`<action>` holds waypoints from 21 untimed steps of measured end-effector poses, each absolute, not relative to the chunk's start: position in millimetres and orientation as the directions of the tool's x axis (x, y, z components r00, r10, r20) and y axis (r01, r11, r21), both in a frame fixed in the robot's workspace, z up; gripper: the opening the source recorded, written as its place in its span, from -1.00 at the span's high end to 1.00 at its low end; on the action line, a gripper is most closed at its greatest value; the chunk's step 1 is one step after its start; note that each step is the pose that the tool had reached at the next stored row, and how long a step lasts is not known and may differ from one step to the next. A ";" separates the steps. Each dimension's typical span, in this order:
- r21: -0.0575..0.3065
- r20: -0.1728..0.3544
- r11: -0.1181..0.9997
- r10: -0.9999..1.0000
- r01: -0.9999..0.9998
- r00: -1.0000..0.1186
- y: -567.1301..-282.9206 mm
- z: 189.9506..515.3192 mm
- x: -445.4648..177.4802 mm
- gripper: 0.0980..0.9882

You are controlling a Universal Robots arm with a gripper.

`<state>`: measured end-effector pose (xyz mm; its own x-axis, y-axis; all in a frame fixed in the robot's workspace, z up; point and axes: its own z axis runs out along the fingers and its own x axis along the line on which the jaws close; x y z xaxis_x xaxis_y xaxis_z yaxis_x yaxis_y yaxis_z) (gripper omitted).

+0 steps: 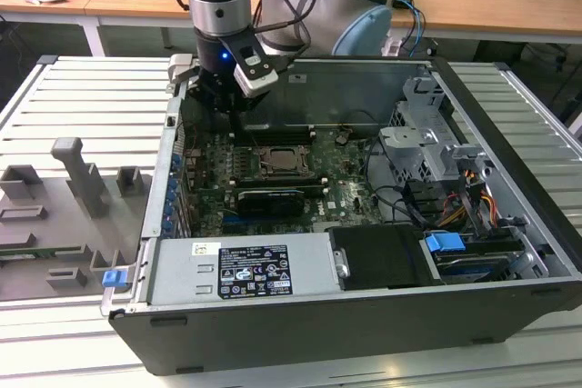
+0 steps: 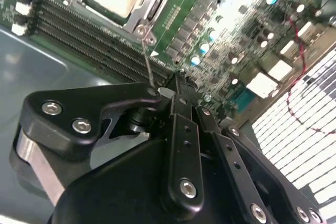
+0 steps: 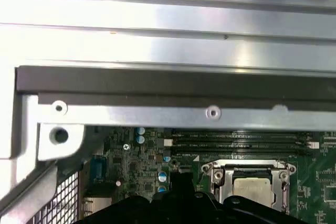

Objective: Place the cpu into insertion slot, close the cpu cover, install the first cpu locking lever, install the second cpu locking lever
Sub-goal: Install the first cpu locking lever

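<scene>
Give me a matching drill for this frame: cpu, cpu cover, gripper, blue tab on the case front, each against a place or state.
Things:
1. cpu
2. cpu cover
3. gripper
4. blue tab

Places or states:
A. beside the socket corner, over the memory slots
B. pale square seated in the socket
C. outside the case, at its corner on the exterior view's left
D. metal frame lying flat around the chip

Pairs: 1-B, 2-D, 3-A, 4-C

Arm reaching down, gripper fingers seemingly pressed together
</scene>
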<state>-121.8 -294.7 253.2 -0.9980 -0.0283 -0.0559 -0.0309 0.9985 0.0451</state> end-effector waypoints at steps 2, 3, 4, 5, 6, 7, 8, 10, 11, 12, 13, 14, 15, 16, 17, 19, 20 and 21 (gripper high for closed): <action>0.045 -0.056 0.998 -0.028 -0.031 -0.998 -292.8 253.2 -118.8 0.98; 0.045 -0.055 0.999 -0.028 -0.031 -0.998 -292.2 253.2 -116.3 0.98; 0.045 -0.055 0.999 -0.028 -0.031 -0.998 -291.7 253.1 -112.8 0.98; 0.045 -0.054 0.998 -0.028 -0.031 -0.998 -291.6 253.0 -110.3 0.98; 0.045 -0.054 0.998 -0.028 -0.031 -0.998 -291.5 252.8 -106.2 0.98; 0.045 -0.054 0.998 -0.028 -0.031 -0.998 -291.4 252.8 -103.5 0.98; 0.045 -0.054 0.998 -0.028 -0.031 -0.998 -291.4 252.4 -101.9 0.98; 0.045 -0.054 0.998 -0.028 -0.031 -0.998 -291.4 251.8 -98.6 0.98; 0.045 -0.054 0.998 -0.028 -0.031 -0.998 -291.4 251.5 -97.0 0.98; 0.045 -0.054 0.998 -0.028 -0.031 -0.998 -291.4 251.2 -95.5 0.98; 0.045 -0.054 0.999 -0.028 -0.031 -0.998 -291.5 250.1 -90.7 0.98; 0.045 -0.054 0.998 -0.028 -0.031 -0.998 -291.4 249.5 -90.0 0.98; 0.045 -0.054 0.998 -0.028 -0.031 -0.998 -291.5 248.9 -89.5 0.98; 0.045 -0.054 0.999 -0.028 -0.031 -0.998 -291.4 247.6 -88.9 0.98; 0.046 -0.054 0.998 -0.028 -0.031 -0.998 -291.4 245.2 -86.8 0.98; 0.049 -0.054 0.998 -0.028 -0.031 -0.998 -291.4 241.4 -76.5 0.98; 0.051 -0.054 0.998 -0.028 -0.031 -0.998 -291.4 240.3 -71.9 0.98; 0.052 -0.054 0.998 -0.028 -0.031 -0.998 -290.3 237.6 -64.7 0.98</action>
<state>-64.7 -290.3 237.6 -0.9982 -0.0280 -0.0540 -0.0308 0.9982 0.0519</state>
